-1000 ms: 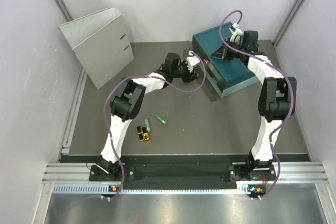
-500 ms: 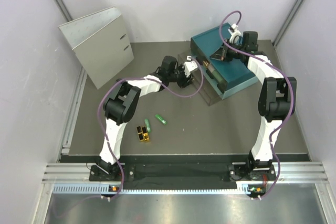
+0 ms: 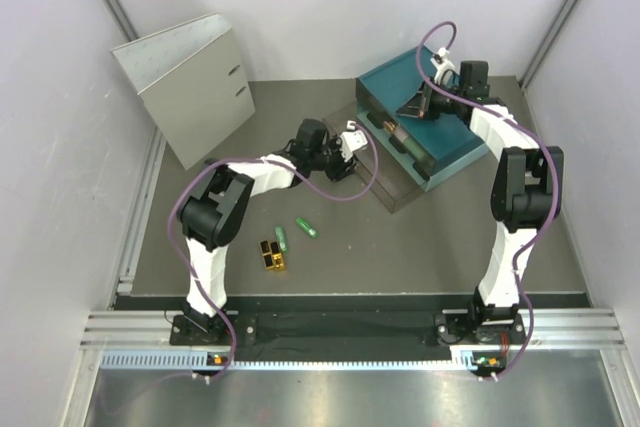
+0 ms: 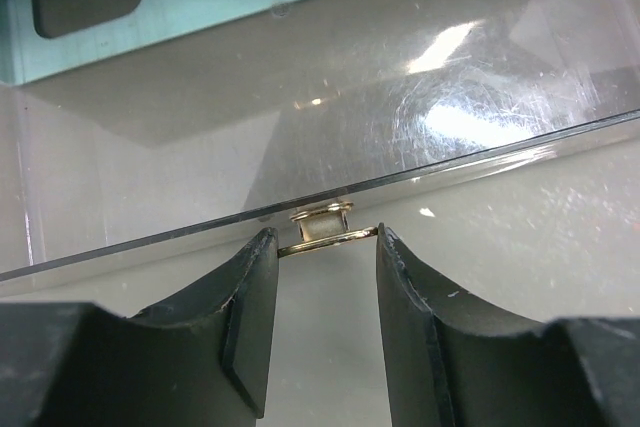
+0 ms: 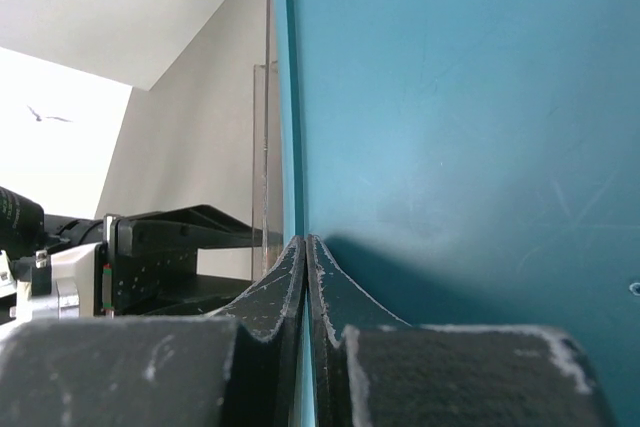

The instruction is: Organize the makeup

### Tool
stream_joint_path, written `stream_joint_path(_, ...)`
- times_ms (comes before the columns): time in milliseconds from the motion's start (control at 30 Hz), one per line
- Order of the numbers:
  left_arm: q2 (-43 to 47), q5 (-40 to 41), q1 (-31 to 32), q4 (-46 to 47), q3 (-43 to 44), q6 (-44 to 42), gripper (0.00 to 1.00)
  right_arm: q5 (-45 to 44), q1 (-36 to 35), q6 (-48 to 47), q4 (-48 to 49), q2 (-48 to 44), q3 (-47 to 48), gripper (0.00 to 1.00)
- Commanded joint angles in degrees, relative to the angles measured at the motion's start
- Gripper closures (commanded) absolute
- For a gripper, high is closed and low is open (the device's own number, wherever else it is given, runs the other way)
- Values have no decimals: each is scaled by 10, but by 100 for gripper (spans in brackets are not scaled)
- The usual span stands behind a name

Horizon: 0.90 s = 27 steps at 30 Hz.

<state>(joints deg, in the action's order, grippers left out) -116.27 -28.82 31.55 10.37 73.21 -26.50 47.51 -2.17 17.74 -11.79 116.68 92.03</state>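
Two green tubes [image 3: 307, 228] [image 3: 282, 238] and a gold-and-black block [image 3: 271, 255] of the makeup lie on the mat in front of the left arm. My left gripper [image 3: 352, 137] [image 4: 325, 247] is shut on the small gold handle [image 4: 328, 230] of the clear drawer [image 3: 385, 162] [image 4: 300, 127], which sticks out of the teal box [image 3: 440, 137]. My right gripper [image 3: 425, 102] [image 5: 306, 242] is shut with nothing between its fingers. Its tips rest at the edge of the teal box's top [image 5: 450, 97].
A grey drawer cabinet [image 3: 185, 87] stands at the back left. White walls close in the mat on three sides. The left arm's purple cable [image 3: 350, 187] hangs over the mat beside the drawer.
The left gripper has drawn back toward the near left with the handle, and the clear drawer has slid further out of the teal box. The right gripper has stayed on the box.
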Motion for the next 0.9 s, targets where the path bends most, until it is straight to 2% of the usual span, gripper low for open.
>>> stream_joint_path(0,36,-38,22,-72,-25,9,98,-160,4,-58,-155,88,-55,100)
stream_joint_path(100,43,-59,22,-90,-19,-26,88,-160,3,-57,-155,88,-55,100)
stream_joint_path(133,44,-60,22,-101,-17,-30,69,-161,4,-57,-155,88,-55,100)
stream_joint_path(167,44,-56,21,-118,-11,-34,64,-160,4,-57,-155,89,-53,100)
stream_joint_path(267,52,-48,21,-126,-9,-39,58,-160,4,-58,-156,89,-51,100)
stream_joint_path(533,99,-29,22,-109,-43,-36,51,-160,3,-57,-158,92,-48,100)
stream_joint_path(567,106,-25,22,-89,-54,-32,33,-160,3,-57,-158,92,-47,100)
stream_joint_path(667,139,-6,22,-75,-68,-30,22,-161,3,-58,-161,94,-44,100)
stream_joint_path(700,153,3,22,-76,-69,-33,1,-161,3,-59,-160,94,-43,100)
stream_joint_path(867,187,39,21,-101,-66,-46,1,-160,4,-58,-161,94,-43,100)
